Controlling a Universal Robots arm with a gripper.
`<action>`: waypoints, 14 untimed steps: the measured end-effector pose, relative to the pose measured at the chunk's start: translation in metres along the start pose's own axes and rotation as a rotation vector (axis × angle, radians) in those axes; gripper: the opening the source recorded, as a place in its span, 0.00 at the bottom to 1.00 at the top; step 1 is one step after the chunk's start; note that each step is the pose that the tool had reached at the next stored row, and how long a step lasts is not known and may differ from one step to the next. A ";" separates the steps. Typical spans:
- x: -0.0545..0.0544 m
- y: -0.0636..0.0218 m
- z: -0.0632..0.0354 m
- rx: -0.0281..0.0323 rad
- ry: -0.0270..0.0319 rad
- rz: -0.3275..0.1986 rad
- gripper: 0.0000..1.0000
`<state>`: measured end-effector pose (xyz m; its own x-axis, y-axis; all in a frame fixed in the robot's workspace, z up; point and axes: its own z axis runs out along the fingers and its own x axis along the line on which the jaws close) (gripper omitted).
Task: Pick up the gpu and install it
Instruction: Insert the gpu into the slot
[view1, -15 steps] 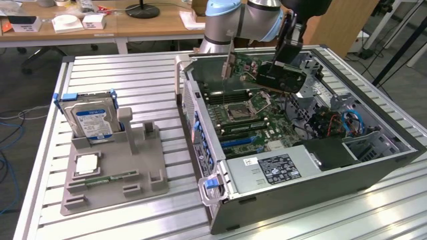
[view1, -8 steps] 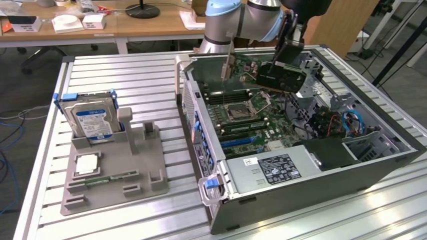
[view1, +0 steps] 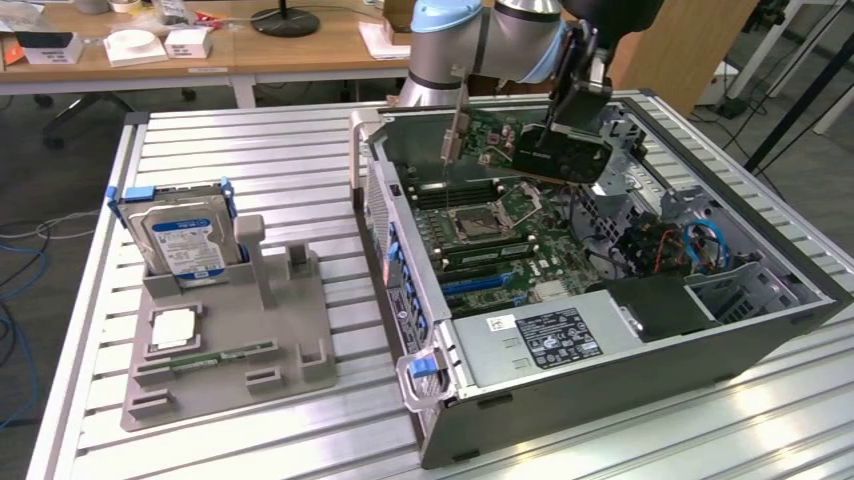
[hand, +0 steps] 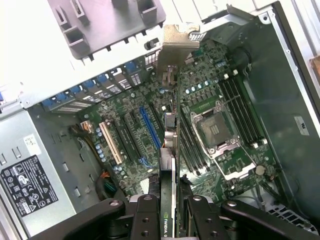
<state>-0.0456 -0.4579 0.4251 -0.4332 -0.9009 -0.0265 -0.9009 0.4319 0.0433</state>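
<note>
My gripper is shut on the gpu, a dark circuit card with a silvery end bracket. I hold it in the air, tilted, over the open computer case, above the motherboard. In the wrist view the gpu shows edge-on between my two black fingers, its bracket pointing toward the case's rear wall. It hangs between the blue expansion slot and the processor socket, clear of the board.
A grey fixture tray lies at the exterior view's left of the case, holding an upright hard drive and a small green memory stick. The power supply fills the case's near end. Cables run inside the case at the exterior view's right.
</note>
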 end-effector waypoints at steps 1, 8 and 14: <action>0.000 0.0000 0.0000 -0.0001 0.0003 -0.006 0.26; 0.000 0.0000 0.0000 -0.0013 0.0021 -0.047 0.26; 0.000 0.0000 0.0000 -0.0022 0.0036 -0.082 0.26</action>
<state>-0.0456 -0.4579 0.4251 -0.3577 -0.9335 -0.0265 -0.9333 0.3564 0.0433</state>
